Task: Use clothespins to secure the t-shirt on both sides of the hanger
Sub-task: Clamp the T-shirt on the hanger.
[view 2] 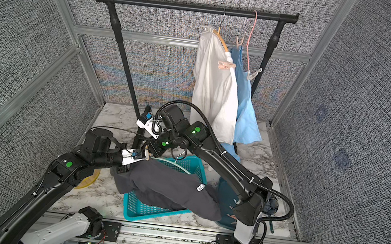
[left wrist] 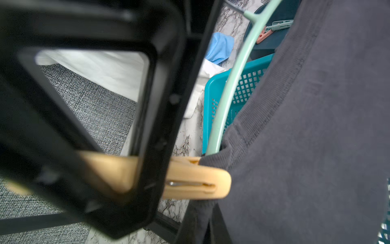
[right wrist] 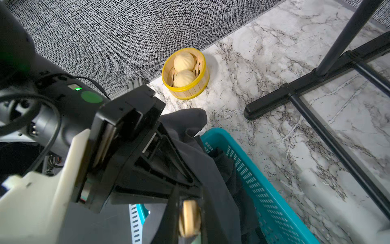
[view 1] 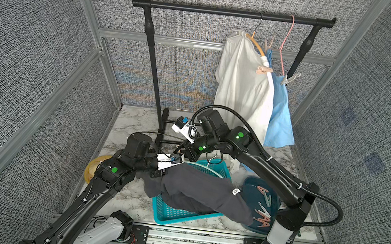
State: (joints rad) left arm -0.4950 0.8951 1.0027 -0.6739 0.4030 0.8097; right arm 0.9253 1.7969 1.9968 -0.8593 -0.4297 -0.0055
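Right end effector (view 1: 180, 152), closed on 1 beige clothespin (left wrist: 196, 181) whose long axis points into the dark grey t-shirt (view 1: 196, 191) edge at the mint hanger (left wrist: 230, 84) over the teal basket (view 1: 172, 220), is nearer; left end effector (view 1: 159, 174) pinches the shirt.

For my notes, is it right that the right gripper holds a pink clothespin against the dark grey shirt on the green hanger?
Not pink: the left wrist view shows the right gripper holding a beige clothespin against the dark grey shirt on the green hanger.
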